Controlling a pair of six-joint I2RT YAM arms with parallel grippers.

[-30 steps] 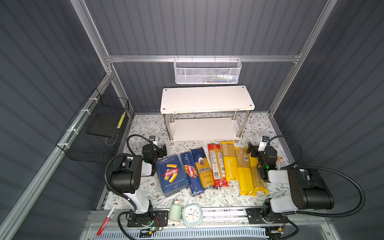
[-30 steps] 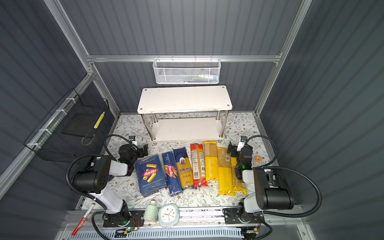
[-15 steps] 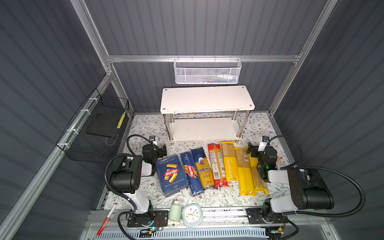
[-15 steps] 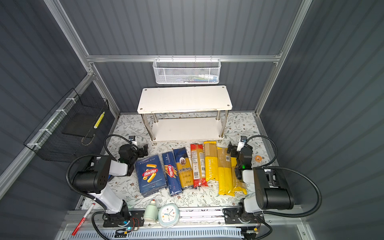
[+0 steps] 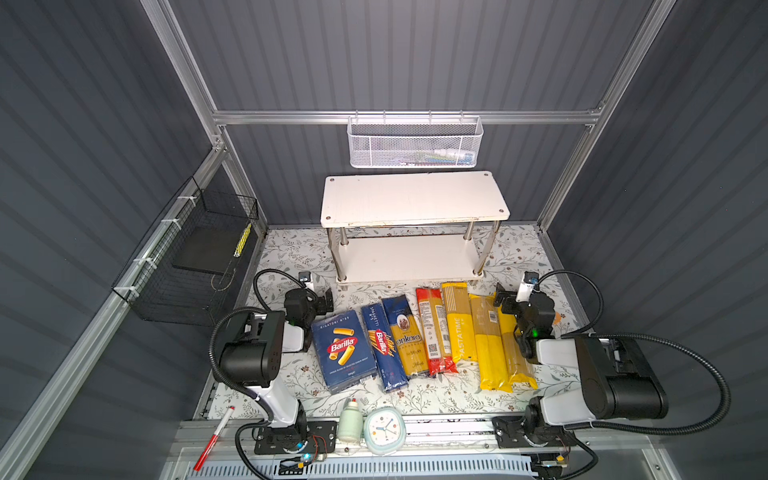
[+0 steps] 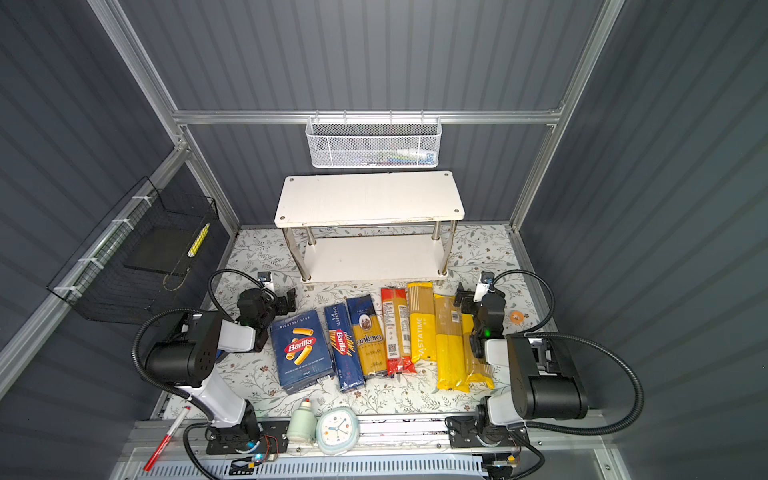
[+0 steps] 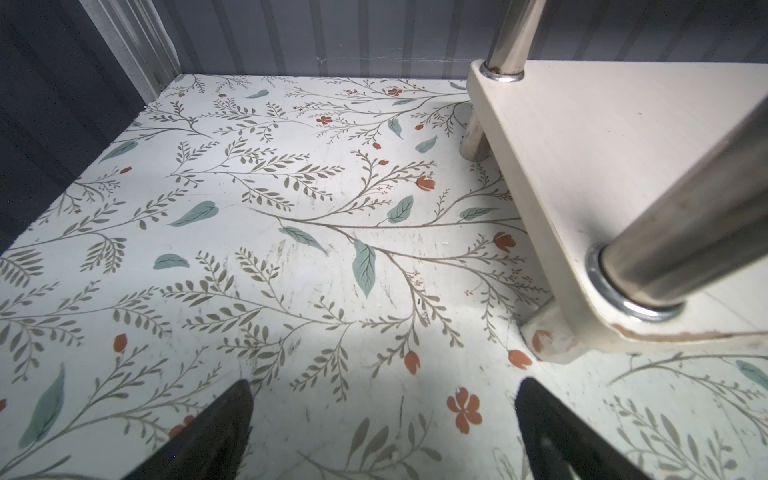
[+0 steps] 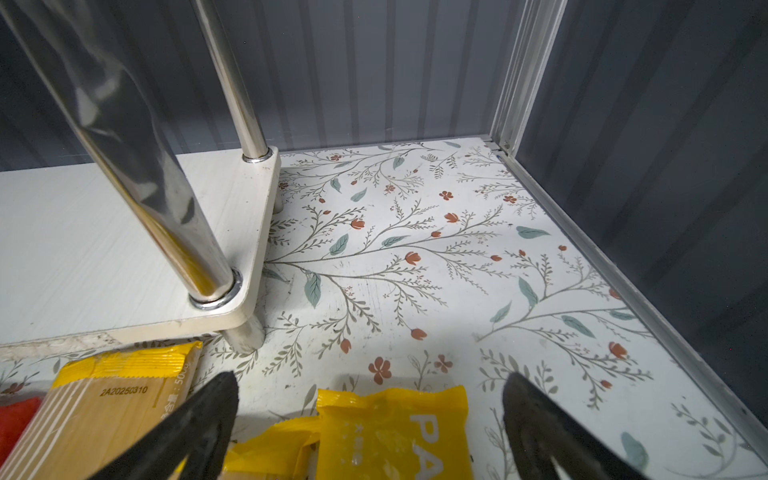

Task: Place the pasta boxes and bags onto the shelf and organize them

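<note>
My left gripper (image 7: pixel 384 415) has its fingers wide apart and holds nothing. It hangs low over the flowered table (image 7: pixel 249 208), near the front left leg of the shelf (image 5: pixel 415 199) and just beside the far corner of the wide box (image 5: pixel 343 351).

My right gripper (image 8: pixel 370 399) is also spread wide, and nothing is clamped in it. The far end of the last yellow bag (image 8: pixel 395 428) lies below it, between the two fingers. I cannot tell whether the fingers touch the plastic.

All the pasta lies flat on the table in one row in front of the shelf, and none of it is on the shelf yet. From my left to my right I see the wide box, the narrow box (image 5: pixel 382 347), the blue bag (image 5: pixel 409 336), the red bag (image 5: pixel 432 332) and then three yellow bags (image 5: pixel 488 345). They lie side by side, long ends pointing toward the shelf, some touching or slightly overlapping and others with small gaps between them. The far ends of the red bag and the first yellow bag come close to the front edge of the lower board.
</note>
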